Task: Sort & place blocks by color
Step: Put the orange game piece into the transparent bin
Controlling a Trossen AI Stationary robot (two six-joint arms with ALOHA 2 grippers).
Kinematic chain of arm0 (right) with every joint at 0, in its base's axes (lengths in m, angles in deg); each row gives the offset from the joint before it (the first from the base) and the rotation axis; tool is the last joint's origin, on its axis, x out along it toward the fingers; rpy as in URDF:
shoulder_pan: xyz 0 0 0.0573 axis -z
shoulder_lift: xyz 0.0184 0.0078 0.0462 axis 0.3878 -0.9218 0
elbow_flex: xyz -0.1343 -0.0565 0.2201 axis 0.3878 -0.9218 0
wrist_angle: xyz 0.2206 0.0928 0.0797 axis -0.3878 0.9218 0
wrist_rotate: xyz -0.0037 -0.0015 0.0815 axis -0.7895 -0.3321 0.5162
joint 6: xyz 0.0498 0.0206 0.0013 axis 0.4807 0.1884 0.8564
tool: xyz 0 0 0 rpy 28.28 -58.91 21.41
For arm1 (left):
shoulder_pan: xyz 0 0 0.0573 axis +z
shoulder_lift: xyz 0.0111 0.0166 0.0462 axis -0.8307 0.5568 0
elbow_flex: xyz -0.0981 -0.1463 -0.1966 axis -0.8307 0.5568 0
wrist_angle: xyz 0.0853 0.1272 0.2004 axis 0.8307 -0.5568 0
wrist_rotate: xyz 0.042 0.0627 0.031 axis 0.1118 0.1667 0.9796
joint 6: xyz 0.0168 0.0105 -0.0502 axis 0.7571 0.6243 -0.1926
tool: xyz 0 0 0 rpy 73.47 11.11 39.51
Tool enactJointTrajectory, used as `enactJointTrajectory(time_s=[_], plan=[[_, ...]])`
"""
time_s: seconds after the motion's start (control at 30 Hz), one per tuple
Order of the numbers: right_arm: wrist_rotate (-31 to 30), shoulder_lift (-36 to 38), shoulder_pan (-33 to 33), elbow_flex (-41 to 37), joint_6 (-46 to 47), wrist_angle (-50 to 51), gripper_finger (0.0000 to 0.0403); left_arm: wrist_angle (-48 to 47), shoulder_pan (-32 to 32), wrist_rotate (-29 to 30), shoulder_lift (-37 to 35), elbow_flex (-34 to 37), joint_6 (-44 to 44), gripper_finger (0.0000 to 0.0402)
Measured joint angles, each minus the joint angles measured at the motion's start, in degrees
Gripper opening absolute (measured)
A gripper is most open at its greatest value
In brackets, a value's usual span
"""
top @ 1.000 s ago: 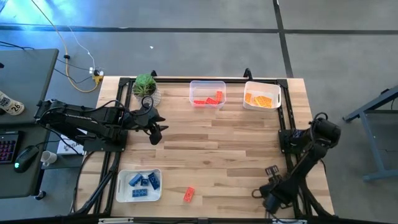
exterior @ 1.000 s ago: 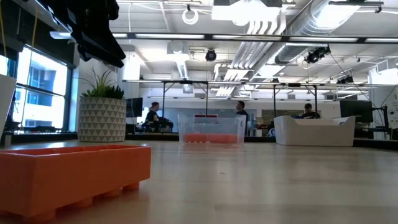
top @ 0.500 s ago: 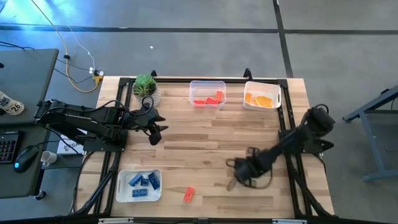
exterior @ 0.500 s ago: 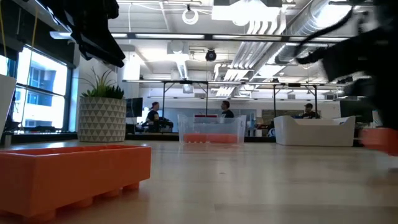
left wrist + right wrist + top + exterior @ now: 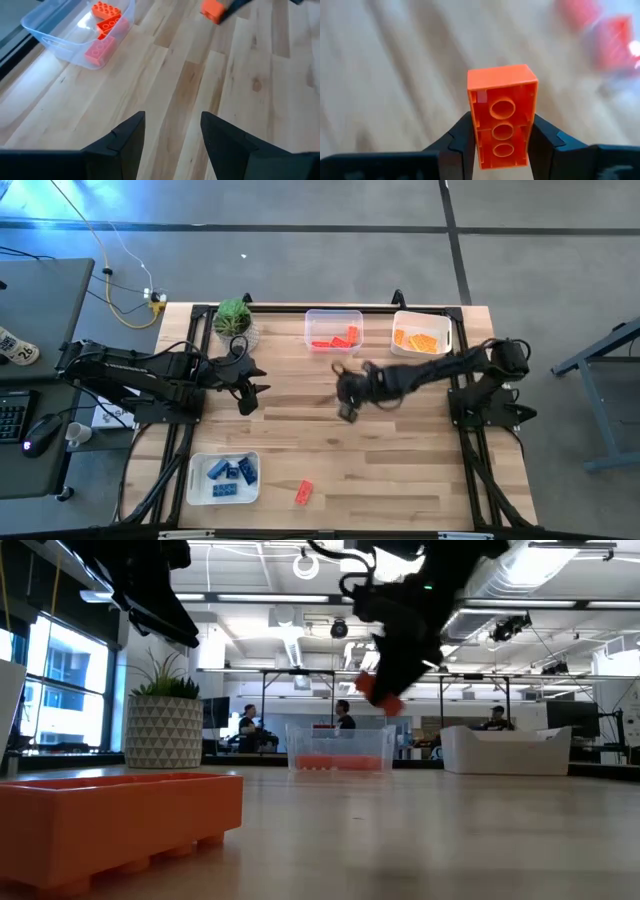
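My right gripper [image 5: 347,406] hangs over the middle of the table, shut on a red block [image 5: 502,115], which also shows in the low view [image 5: 380,692] and the left wrist view [image 5: 212,10]. My left gripper [image 5: 248,398] waits open [image 5: 172,137] above the left part of the table, near the plant. Red blocks lie in a clear tray [image 5: 333,330]. Orange blocks lie in a white tray [image 5: 421,333], and blue blocks in another white tray [image 5: 223,477]. One red block [image 5: 304,492] lies flat on the table by the near edge. My right gripper pinches the red block between its two fingers [image 5: 462,145], one on each long side wall [image 5: 475,137], at the half nearer the wrist. The block's hollow underside faces the wrist camera. The block is lifted clear, well above the table.
A potted plant [image 5: 234,318] stands at the far left corner of the table. The clear and white trays sit along the far edge, the blue-block tray at the near left. Bare wood lies between them. In the low view, people stand in the room far behind the table.
My right arm has swung from the table's near right corner toward the left and the far edge, rising as it went, and now reaches over the middle of the table with the red block in its gripper.
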Motion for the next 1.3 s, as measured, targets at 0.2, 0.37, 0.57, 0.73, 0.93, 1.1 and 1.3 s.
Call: enactJointTrajectory(time_s=[0.2, 0.37, 0.57, 0.73, 0.93, 1.1, 1.3], plan=[[-0.5, 0.0, 9.4, 4.0, -4.6, -7.9, 0.0108, 0.0, 0.0, 0.4, 0.0, 0.0, -0.9, 0.0179], [-1.6, 0.0, 15.8, 6.1, -7.8, -10.3, 0.0108, 0.0, 0.0, 0.4, 0.0, 0.0, -0.9, 0.0179], [-2.4, 0.0, 22.0, 6.3, -8.2, -11.2, 0.0108, 0.0, 0.0, 0.4, 0.0, 0.0, -1.2, 0.0179], [-0.8, -1.5, 25.7, 6.3, -6.8, -11.5, 0.0109, 0.0, 0.0, 0.5, 0.0, 0.0, -2.0, 0.0179], [1.7, -4.8, 29.1, 6.3, -1.6, -11.5, 0.0109, 0.1, 0.0, 0.5, 0.0, 0.0, -2.0, 0.0179], [6.6, -6.3, 31.0, 6.2, 0.6, -11.4, 0.0124, 0.1, 0.0, -0.2, 0.0, 0.0, -2.0, 0.0179], [5.1, -6.3, 31.3, 6.8, -1.5, -11.4, 0.0198, 0.1, 0.0, -0.2, 0.0, 0.0, -2.0, 0.0179]])
